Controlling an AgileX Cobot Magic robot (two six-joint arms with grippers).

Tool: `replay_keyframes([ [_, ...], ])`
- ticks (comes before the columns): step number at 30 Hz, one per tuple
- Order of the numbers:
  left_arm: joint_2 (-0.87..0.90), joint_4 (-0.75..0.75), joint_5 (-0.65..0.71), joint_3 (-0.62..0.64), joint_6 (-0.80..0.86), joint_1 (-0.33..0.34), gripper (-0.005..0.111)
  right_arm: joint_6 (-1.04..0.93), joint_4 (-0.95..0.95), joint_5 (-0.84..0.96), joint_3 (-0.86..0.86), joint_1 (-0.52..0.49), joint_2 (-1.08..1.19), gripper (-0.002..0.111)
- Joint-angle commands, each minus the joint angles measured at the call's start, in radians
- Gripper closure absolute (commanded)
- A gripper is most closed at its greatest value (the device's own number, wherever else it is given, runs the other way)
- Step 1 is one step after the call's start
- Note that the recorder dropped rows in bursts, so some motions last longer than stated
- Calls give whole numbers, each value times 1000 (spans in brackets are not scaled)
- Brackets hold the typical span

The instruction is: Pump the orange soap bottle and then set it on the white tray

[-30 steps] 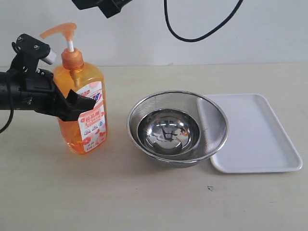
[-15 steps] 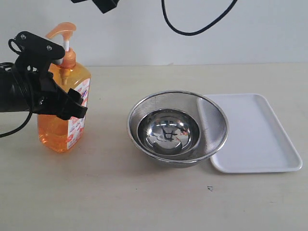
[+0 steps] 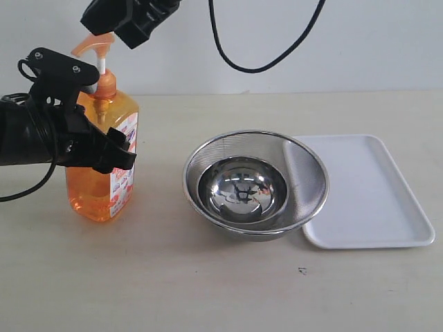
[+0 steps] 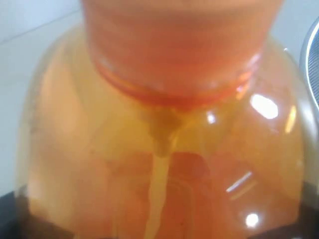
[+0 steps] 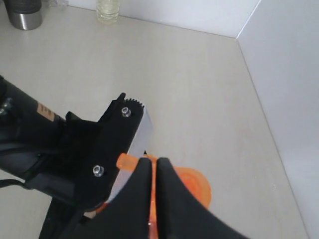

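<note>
Over the last second the black right claw [image 3: 118,24] has dropped from the upper edge of the exterior view to sit right over the orange pump head [image 3: 88,45]. Its fingers are pressed together above the nozzle, so the pump stroke looks about to start, though I judge it not yet made. The tall, translucent plastic orange soap bottle [image 3: 97,190] has meanwhile shifted a little farther from the round steel mesh bowl [image 3: 304,181] and partly back. It now appears to stand upright on the pale table [image 3: 221,290], well apart from the bowl. The black left claw [image 3: 109,153] pinches its body at label height. The flat rectangular white tray [image 3: 377,200] waits untouched on the bowl's far side, its edge tucked under the rim. The bottle is nearly full of amber liquid, with a white stem and a white-and-red label.
</note>
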Motion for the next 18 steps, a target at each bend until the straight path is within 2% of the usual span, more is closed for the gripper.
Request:
replay_keyframes([
  [1, -10, 19, 9, -2, -11, -7, 102, 4, 7, 0, -32, 17, 11, 108],
  [18, -10, 23, 20, -2, -11, -7, 102, 94, -65, -8, -171, 76, 116, 108],
])
